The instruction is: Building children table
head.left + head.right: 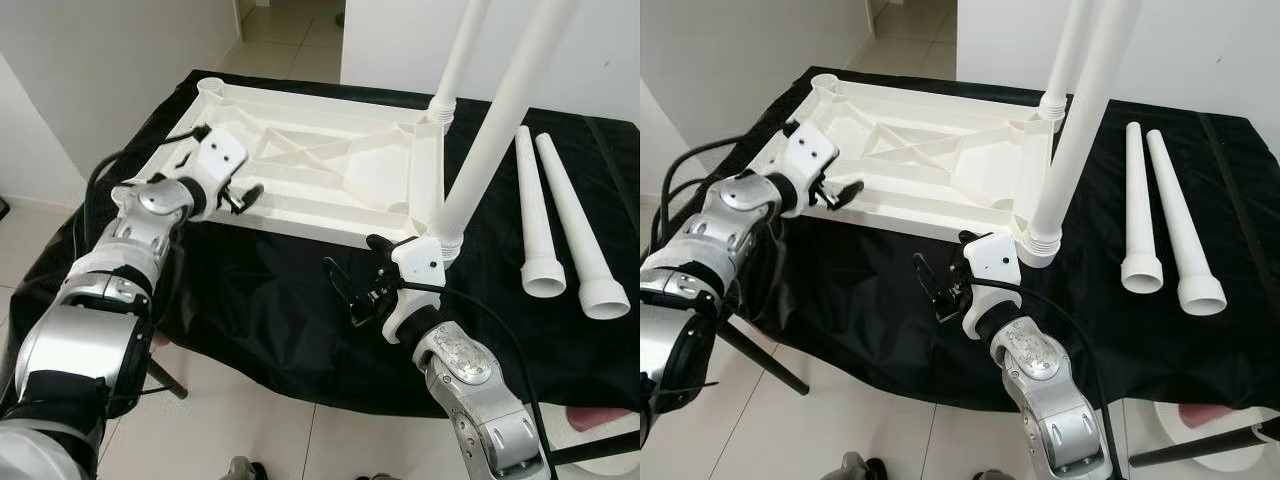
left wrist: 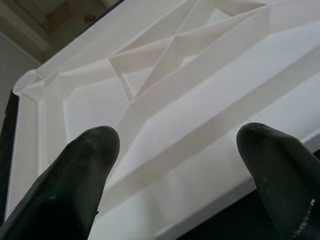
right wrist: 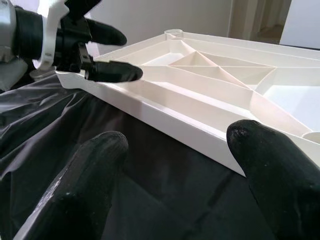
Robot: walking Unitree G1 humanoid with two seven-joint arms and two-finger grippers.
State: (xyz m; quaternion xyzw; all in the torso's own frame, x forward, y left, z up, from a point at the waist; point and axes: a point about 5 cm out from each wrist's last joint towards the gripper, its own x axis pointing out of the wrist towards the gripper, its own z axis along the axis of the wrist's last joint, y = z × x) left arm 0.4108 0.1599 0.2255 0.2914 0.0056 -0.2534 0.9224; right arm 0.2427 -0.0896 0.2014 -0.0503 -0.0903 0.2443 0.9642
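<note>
Halfway through the build, by the look of it: the white tabletop (image 1: 310,165) lies upside down on the black-draped desk (image 1: 250,290), ribbed underside facing up, and two legs are already standing in the sockets on its right-hand side, the near leg (image 1: 500,120) and the far leg (image 1: 460,55), both rising steeply out of the top of the picture. Two loose legs (image 1: 560,215) lie side by side on the cloth to the right, well apart from the tabletop, wide ends toward the robot, narrow ends pointing away.

The tabletop's long axis runs left to right across the desk, slightly skewed, with its left end angled farther from the robot. The two sockets at that left end look unfilled; the far-left one (image 1: 212,88) is plainly open.

The left end effector (image 1: 240,195) sits at the tabletop's near-left edge, fingers (image 2: 85,170) spread apart over the rim, gripping nothing. The right end effector (image 1: 350,285) hovers over the black cloth just in front of the near edge, close to the base of the near leg, fingers (image 3: 95,165) likewise apart and empty.

Next, I'd judge, the right arm must swing out to the loose legs, close on one near its wide end, lift it upright and carry it across to an open left socket, while the left steadies the tabletop's rim.
</note>
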